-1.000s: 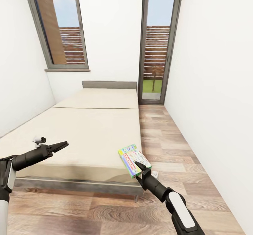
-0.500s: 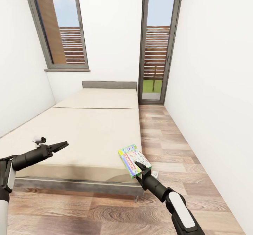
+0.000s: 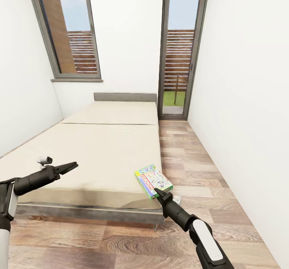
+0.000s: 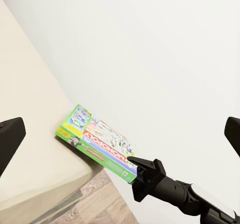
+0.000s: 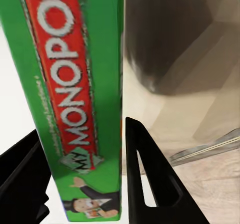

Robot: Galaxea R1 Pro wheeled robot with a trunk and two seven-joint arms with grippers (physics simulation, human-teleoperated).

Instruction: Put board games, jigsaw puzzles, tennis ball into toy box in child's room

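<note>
One board game [image 3: 153, 180] sits at the bed [image 3: 92, 156] corner, overhanging. Right pincer [image 3: 160, 193] straddles its near edge w/ fingers closed on it, clamped. Next: lift. Left pincer [image 3: 72, 166] spread, empty.

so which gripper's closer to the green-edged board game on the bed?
Right. The right gripper straddles the near edge of the board game at the bed corner; the left gripper hovers well off across the mattress.

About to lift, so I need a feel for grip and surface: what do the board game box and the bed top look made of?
The board game looks like printed cardboard with a smooth finish: crisp edges, bright green lettered side. The bed top looks like matte beige fabric, though the render shows no weave. The right tool straddles the box's edge.
</note>
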